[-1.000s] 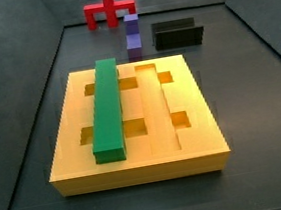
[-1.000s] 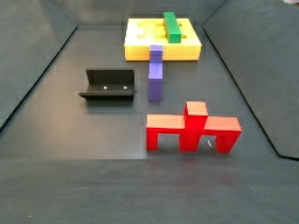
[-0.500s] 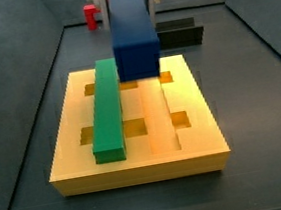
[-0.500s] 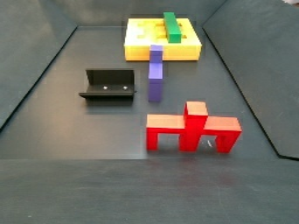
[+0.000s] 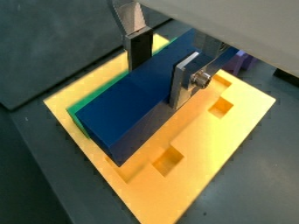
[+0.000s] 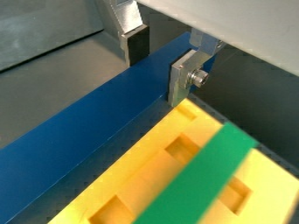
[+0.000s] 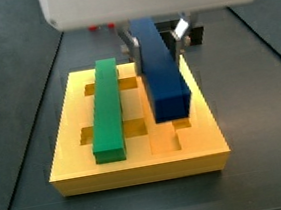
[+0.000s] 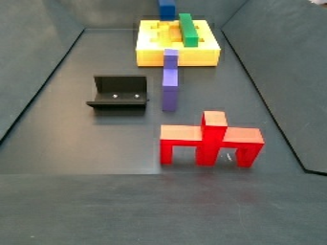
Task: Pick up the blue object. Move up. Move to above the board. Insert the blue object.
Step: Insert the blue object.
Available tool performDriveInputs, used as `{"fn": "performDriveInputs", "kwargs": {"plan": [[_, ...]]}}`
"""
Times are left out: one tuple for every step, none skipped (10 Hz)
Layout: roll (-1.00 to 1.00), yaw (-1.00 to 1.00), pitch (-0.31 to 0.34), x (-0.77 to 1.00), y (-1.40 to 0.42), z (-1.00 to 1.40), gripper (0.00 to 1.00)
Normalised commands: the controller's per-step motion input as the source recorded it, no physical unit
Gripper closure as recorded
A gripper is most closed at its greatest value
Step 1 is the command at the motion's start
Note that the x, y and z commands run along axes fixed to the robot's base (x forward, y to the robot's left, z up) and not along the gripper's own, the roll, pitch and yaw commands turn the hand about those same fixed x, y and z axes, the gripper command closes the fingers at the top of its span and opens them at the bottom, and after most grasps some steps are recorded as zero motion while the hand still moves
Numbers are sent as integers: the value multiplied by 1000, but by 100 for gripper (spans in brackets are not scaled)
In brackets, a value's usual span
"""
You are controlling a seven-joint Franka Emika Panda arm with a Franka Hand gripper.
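My gripper (image 7: 155, 36) is shut on the blue object (image 7: 163, 71), a long dark-blue bar, near its middle. It holds the bar lengthwise over the right-hand groove of the yellow-orange board (image 7: 139, 163), well above it, with a clear gap. In both wrist views the silver fingers (image 5: 186, 74) (image 6: 184, 73) clamp the bar (image 5: 138, 105) (image 6: 93, 131) over the board (image 5: 222, 149) (image 6: 135, 179). In a side view the bar's top (image 8: 167, 10) shows behind the board (image 8: 153, 53).
A green bar (image 7: 105, 108) (image 6: 205, 175) (image 8: 188, 29) lies in the board's left groove. A small upright purple block (image 8: 170, 81), the dark fixture (image 8: 119, 93) and a red piece (image 8: 211, 141) stand on the grey floor beyond the board. Grey walls enclose the floor.
One second ago the gripper was out of the side view and the bar showed only at its top edge. Half a second ago the bar hung high over the board; now it is lower, along the right groove.
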Motion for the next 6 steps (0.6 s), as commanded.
{"fn": "performDriveInputs", "kwargs": {"plan": [[163, 157, -141, 131, 0, -749, 100], [149, 131, -149, 0, 6, -563, 100], [70, 63, -147, -169, 51, -451, 100], [0, 3, -127, -251, 0, -306, 100], [-74, 0, -21, -231, 20, -171, 100], [-101, -171, -20, -271, 66, -54, 100]]}}
